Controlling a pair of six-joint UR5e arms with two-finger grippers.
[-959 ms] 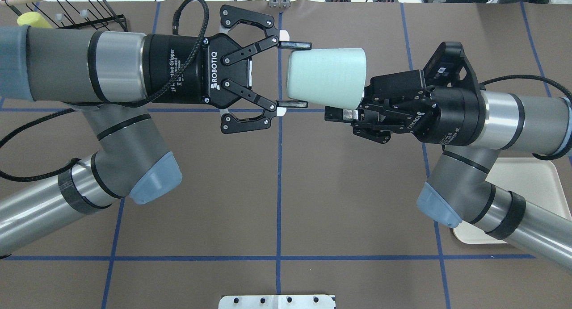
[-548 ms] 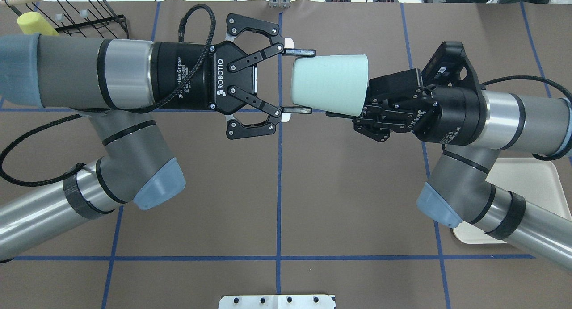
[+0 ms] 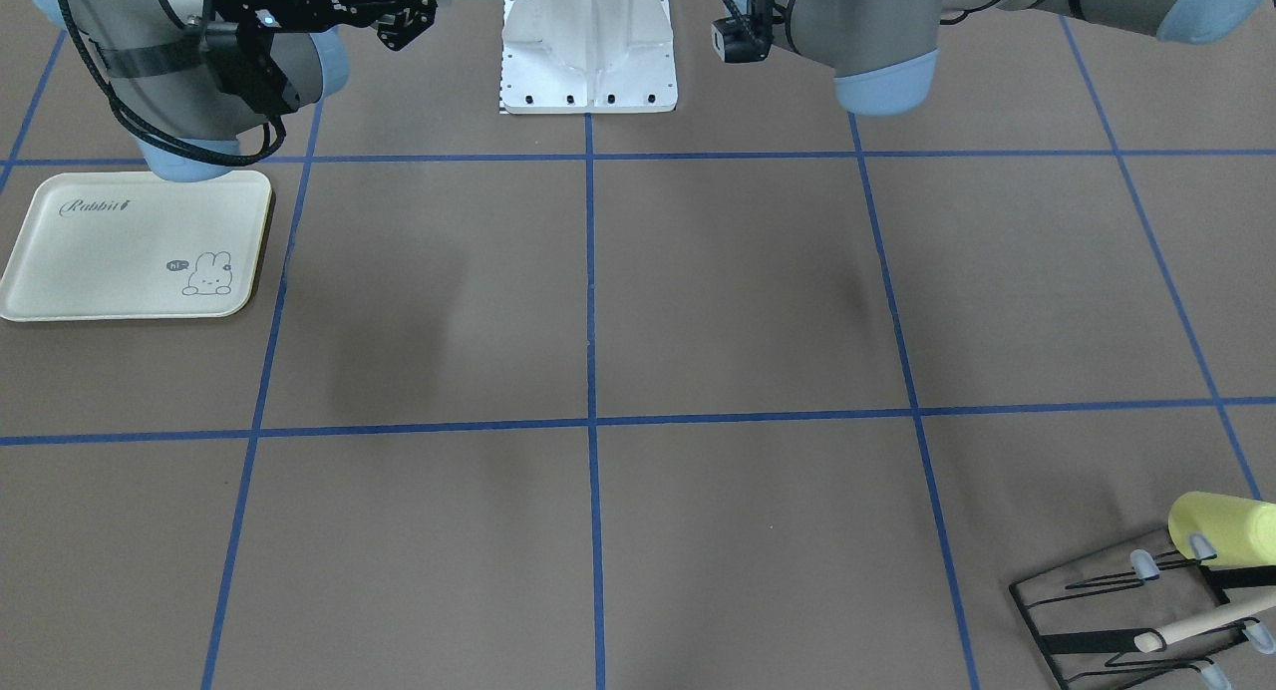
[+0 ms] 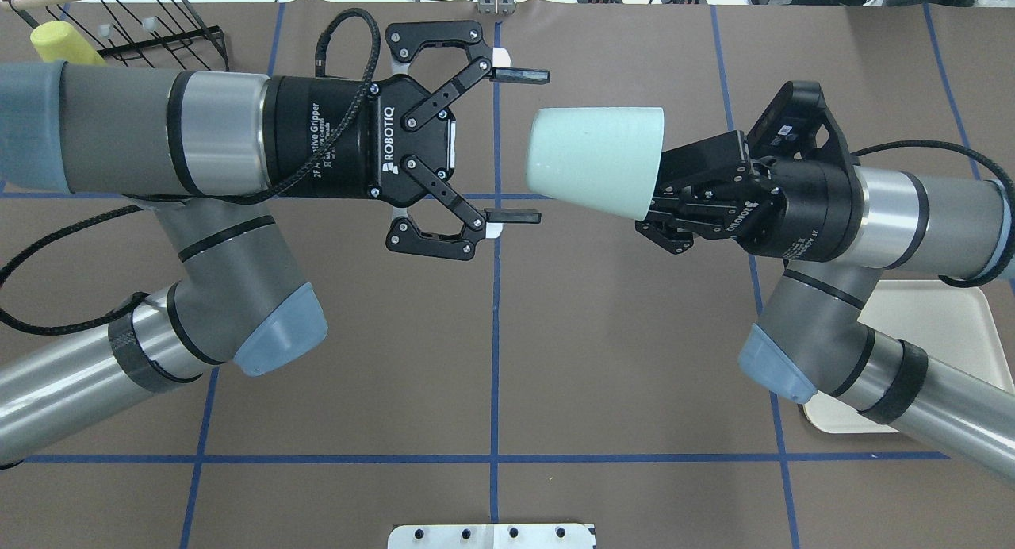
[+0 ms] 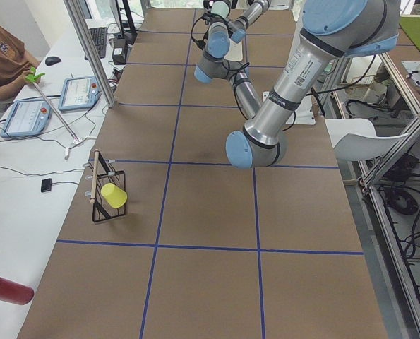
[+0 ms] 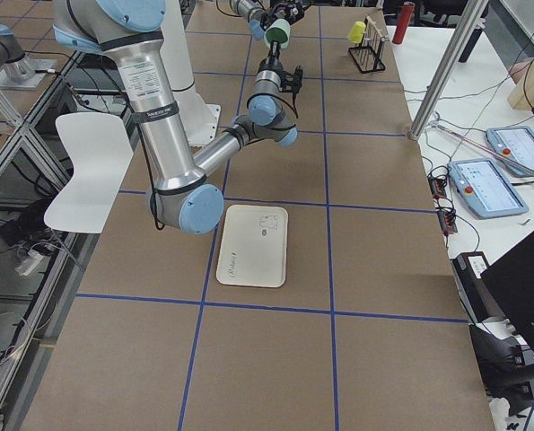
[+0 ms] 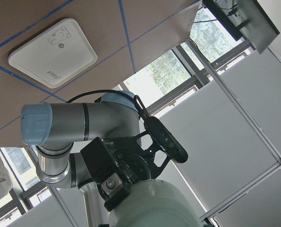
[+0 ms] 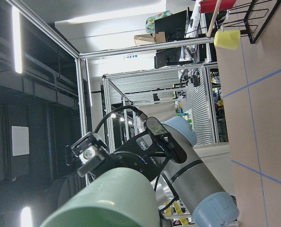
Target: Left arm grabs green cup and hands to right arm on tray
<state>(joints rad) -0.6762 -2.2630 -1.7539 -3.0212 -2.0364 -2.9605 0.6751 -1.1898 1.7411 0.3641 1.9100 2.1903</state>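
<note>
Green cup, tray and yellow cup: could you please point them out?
green cup (image 4: 595, 160), overhead exterior view, its side wall
tray (image 3: 110, 261), front-facing view, bare centre
yellow cup (image 3: 1226, 528), front-facing view, its side

The mint-green plastic tumbler (image 4: 595, 160) is hanging above the desk (image 4: 492, 335)'s middle, the cream rectangular tray (image 4: 944, 319) lying toward its right edge, the black wire rack (image 4: 170, 33) standing by its far edge, leftward.

Yel. cup (image 3: 1221, 528) on blk rack (image 3: 1087, 641)

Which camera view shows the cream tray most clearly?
The exterior front-facing view: the tray is almost fully visible, print readable. Overhead, the right arm hides most of it; the exterior right and left wrist views show it small.
</note>
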